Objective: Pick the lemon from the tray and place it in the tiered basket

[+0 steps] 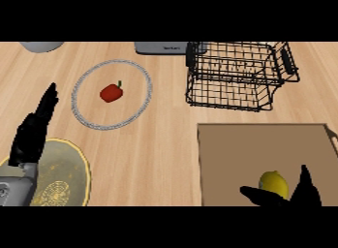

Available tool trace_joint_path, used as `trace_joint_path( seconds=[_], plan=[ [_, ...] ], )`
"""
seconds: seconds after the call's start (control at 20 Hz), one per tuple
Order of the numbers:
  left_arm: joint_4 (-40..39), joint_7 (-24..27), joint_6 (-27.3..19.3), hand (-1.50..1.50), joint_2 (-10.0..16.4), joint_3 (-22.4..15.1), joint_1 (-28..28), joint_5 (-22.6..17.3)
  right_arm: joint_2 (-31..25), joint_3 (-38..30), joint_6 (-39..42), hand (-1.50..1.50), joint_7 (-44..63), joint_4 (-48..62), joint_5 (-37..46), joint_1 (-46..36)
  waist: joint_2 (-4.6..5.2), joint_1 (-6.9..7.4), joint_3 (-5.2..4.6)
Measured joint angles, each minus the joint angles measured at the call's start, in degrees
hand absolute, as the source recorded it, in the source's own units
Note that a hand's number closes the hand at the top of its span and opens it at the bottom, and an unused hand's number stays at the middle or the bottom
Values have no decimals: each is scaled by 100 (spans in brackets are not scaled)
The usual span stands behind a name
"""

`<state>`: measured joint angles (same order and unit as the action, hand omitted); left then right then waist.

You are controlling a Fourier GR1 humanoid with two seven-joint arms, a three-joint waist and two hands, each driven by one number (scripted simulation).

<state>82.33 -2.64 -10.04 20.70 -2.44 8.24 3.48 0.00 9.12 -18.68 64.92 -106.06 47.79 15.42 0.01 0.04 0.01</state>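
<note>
Lower right: right hand (268, 197) open around lemon (273, 180) on tray (271, 143) | risk: round lemon could roll aside as fingers (307, 188) close

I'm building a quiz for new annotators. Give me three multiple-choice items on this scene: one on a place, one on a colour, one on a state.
1. Where does the lemon lie? A on the tray; B in a sink; C on a stove.
2. What colour is the pepper on the silver-rimmed plate? A green; B red; C yellow.
3. How is the left hand? A shut on the lemon; B curled, empty; C open, fingers straight.
Answers: 1 A, it sits on the brown tray by the right hand; 2 B, its body is red; 3 C, its fingers are straight and hold nothing.
</note>
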Motion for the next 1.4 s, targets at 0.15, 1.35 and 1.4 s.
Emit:
trace_joint_path(
  seconds=[0.15,1.35,1.4],
  plan=[
    [53,-77,59,0,1,51,15,13,-5,56,0,150,-88,60,-261,53,-6,-3,-8],
    [-60,-150,349,0,-350,-163,568,284,-27,2809,896,150,-546,1892,280,-3336,125,721,-12],
    [-95,-143,345,0,-375,-165,593,282,-29,2875,823,150,-521,1991,225,-3662,121,714,-11]
  ],
)
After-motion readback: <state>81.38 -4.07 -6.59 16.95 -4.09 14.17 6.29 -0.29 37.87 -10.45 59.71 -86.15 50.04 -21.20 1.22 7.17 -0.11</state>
